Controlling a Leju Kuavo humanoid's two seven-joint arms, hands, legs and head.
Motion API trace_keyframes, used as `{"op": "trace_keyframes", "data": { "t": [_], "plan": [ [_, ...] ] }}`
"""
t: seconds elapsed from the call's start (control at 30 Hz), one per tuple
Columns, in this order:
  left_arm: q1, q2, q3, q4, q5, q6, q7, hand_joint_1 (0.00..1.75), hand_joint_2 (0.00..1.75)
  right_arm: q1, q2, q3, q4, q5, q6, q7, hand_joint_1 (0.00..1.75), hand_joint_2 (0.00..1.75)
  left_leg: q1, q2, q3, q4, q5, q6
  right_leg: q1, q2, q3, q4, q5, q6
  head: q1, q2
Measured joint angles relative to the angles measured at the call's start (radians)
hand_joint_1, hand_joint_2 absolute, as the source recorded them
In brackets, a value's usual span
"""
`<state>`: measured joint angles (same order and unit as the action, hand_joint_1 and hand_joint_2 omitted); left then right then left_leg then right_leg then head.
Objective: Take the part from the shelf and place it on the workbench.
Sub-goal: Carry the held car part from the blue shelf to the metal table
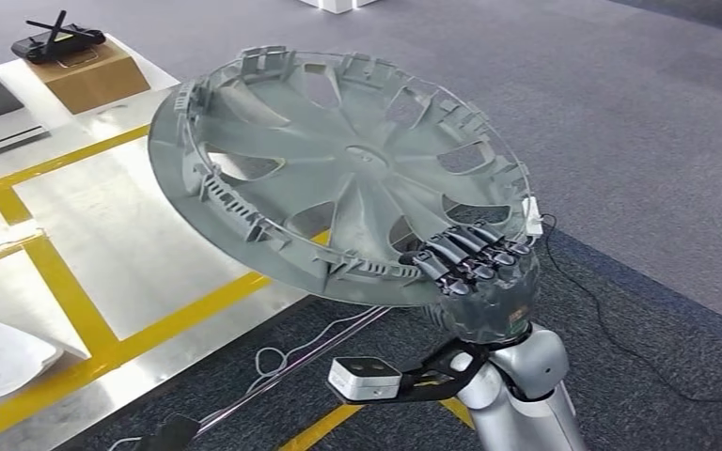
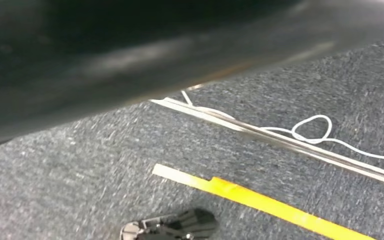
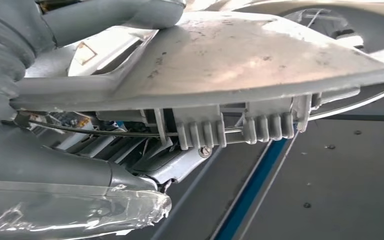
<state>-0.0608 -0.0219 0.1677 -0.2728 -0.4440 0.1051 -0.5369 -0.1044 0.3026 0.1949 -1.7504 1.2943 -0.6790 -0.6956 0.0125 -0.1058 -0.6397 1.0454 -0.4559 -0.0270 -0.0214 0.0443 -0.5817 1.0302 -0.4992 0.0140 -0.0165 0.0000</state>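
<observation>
So we're clearly past the pickup: the big grey plastic wheel cover with the spoke cutouts and clipped rim (image 1: 338, 174) is off any shelf and up in the air, tilted, carried out in front of us. Below and beyond it is the shiny metal workbench with yellow tape lines (image 1: 113, 225), then grey carpet (image 1: 639, 141). The cover isn't down on the workbench yet, so the placing part is all still ahead as far as we can judge.

The silver right arm's dark-fingered right hand (image 1: 478, 272) has the cover by its near rim, fingers (image 1: 461, 246) curled over the edge from above and lying close together. From the right wrist view the thick grey thumb (image 3: 80, 172) sits under the ribbed rim, so it reads as a pinch on the edge.

Left hand: the left wrist view gives us carpet, a yellow stripe (image 2: 260, 200) and a loose white cable (image 2: 312, 131), so we can't tell how its fingers are.

Small stuff: a black controller on a cardboard box (image 1: 89, 70), far corner.
</observation>
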Motion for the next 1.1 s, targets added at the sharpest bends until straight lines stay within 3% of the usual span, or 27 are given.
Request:
{"op": "trace_keyframes", "data": {
  "t": [0.1,0.17,0.2,0.23,0.3,0.37,0.43,0.47,0.53,0.6,0.67,0.7,0.77,0.83,0.9,0.97,1.03,1.1],
  "plan": [
    [-0.005,-0.005,0.0,0.0,-0.006,0.0,0.0,0.0,0.0,-0.001,0.001,-0.001,-0.001,-0.002,0.0,0.001,1.75,1.75,-0.002,0.074,-0.072,0.148,-0.074,-0.008,0.005,-0.041,0.009,-0.006,-0.002,-0.015,-0.009,0.0],
    [-0.007,-0.008,-0.001,0.0,-0.006,0.0,0.0,0.0,0.0,-0.001,0.0,-0.001,-0.001,-0.001,0.0,0.001,1.75,1.75,-0.001,0.089,-0.118,0.237,-0.1,-0.008,0.01,-0.069,0.01,-0.006,-0.005,-0.02,-0.009,0.0],
    [-0.006,-0.008,-0.001,0.0,-0.006,0.0,0.0,0.0,0.0,-0.001,0.0,-0.001,-0.001,-0.001,0.0,0.001,1.75,1.75,-0.002,0.093,-0.117,0.237,-0.088,-0.006,0.012,-0.082,0.012,-0.006,-0.007,-0.02,-0.009,0.0],
    [-0.005,-0.009,-0.001,0.0,-0.006,0.0,0.0,0.0,0.0,-0.001,0.0,-0.001,-0.001,-0.001,0.0,0.001,1.75,1.75,-0.003,0.098,-0.097,0.199,-0.06,-0.002,0.014,-0.094,0.015,-0.006,-0.01,-0.02,-0.009,0.0],
    [-0.006,-0.009,-0.001,0.0,-0.006,0.0,0.0,0.0,0.0,-0.001,0.001,-0.001,-0.001,-0.001,0.0,0.001,1.75,1.75,-0.013,0.135,-0.027,0.073,-0.003,0.01,0.019,-0.118,0.023,-0.006,-0.017,-0.017,-0.009,0.0],
    [-0.01,-0.008,-0.001,0.0,-0.006,0.0,0.0,0.0,0.0,-0.001,0.0,-0.002,-0.001,-0.001,0.0,0.001,1.75,1.75,-0.026,0.168,0.014,-0.005,0.013,0.021,0.025,-0.14,0.027,-0.005,-0.024,-0.01,-0.007,0.0],
    [-0.009,-0.006,-0.001,0.0,-0.006,0.001,0.001,0.0,0.0,-0.001,0.0,-0.002,-0.001,-0.002,0.0,0.001,1.75,1.75,-0.03,0.159,0.015,-0.019,0.009,0.029,0.027,-0.161,0.03,-0.007,-0.028,-0.003,-0.006,0.0],
    [-0.005,-0.005,-0.001,0.0,-0.007,0.001,0.002,0.0,0.0,-0.002,0.0,-0.002,-0.001,-0.002,0.0,0.001,1.75,1.75,-0.029,0.148,0.017,-0.024,0.011,0.033,0.026,-0.16,0.03,-0.006,-0.032,0.002,-0.005,0.0],
    [-0.002,-0.004,0.0,0.0,-0.007,0.001,0.003,0.0,0.0,-0.002,0.0,-0.002,-0.001,-0.003,0.0,0.001,1.75,1.75,-0.022,0.126,0.023,-0.034,0.017,0.044,0.022,-0.118,0.01,0.038,-0.062,0.01,-0.003,0.0],
    [-0.004,-0.003,0.0,0.0,-0.007,0.001,0.004,0.0,0.0,-0.002,0.0,-0.005,-0.001,-0.003,0.0,0.001,1.75,1.75,-0.018,0.103,0.025,-0.037,0.017,0.05,0.019,-0.064,-0.054,0.16,-0.118,0.013,0.001,0.0],
    [-0.005,-0.003,0.0,0.0,-0.007,0.001,0.005,0.0,0.0,-0.001,0.0,-0.009,0.001,-0.003,0.0,0.001,1.75,1.75,-0.017,0.076,0.026,-0.036,0.016,0.052,0.018,-0.049,-0.119,0.269,-0.146,0.016,0.004,0.0],
    [-0.005,-0.003,0.0,0.0,-0.008,0.0,0.005,0.0,0.0,-0.001,0.0,-0.011,0.002,-0.003,0.0,0.001,1.75,1.75,-0.017,0.062,0.027,-0.036,0.016,0.052,0.017,-0.048,-0.131,0.276,-0.133,0.017,0.004,0.0],
    [-0.004,-0.003,0.0,0.0,-0.008,-0.001,0.007,0.0,0.0,-0.001,0.0,-0.014,0.003,-0.002,0.0,0.001,1.75,1.75,-0.014,0.033,0.029,-0.034,0.014,0.049,0.013,-0.036,-0.098,0.182,-0.059,0.019,0.004,0.0],
    [-0.004,-0.003,0.0,0.0,-0.008,-0.001,0.007,0.0,0.0,0.0,0.0,-0.018,0.004,-0.002,0.0,0.001,1.75,1.75,-0.013,0.006,0.027,-0.026,0.01,0.039,0.004,0.008,-0.041,0.058,-0.006,0.02,0.003,0.0],
    [-0.004,-0.001,0.0,0.0,-0.008,-0.001,0.008,0.0,0.0,0.002,0.0,-0.024,0.006,0.001,0.0,0.001,1.75,1.75,-0.011,-0.016,0.018,-0.021,0.011,0.026,0.002,0.032,-0.015,0.009,-0.001,0.016,0.003,0.0],
    [0.001,0.002,0.0,0.0,-0.008,-0.001,0.009,0.0,0.0,0.004,0.001,-0.03,0.008,0.006,0.0,0.002,1.75,1.75,-0.007,-0.031,0.013,-0.021,0.013,0.016,0.003,0.014,-0.009,0.003,0.001,0.007,0.002,0.0],
    [0.004,0.003,0.0,0.0,-0.009,-0.001,0.011,0.0,0.0,0.007,0.002,-0.036,0.009,0.01,0.0,0.006,1.75,1.75,-0.008,0.004,-0.002,0.01,-0.008,0.006,0.001,-0.01,-0.002,-0.004,0.003,-0.005,-0.003,0.0],
    [0.002,0.002,0.0,0.0,-0.009,-0.001,0.012,0.0,0.0,0.009,0.003,-0.044,0.009,0.011,0.0,0.01,1.75,1.75,-0.009,0.065,-0.053,0.116,-0.063,-0.002,0.003,-0.038,0.004,-0.008,0.001,-0.016,-0.009,0.0]
  ]
}}
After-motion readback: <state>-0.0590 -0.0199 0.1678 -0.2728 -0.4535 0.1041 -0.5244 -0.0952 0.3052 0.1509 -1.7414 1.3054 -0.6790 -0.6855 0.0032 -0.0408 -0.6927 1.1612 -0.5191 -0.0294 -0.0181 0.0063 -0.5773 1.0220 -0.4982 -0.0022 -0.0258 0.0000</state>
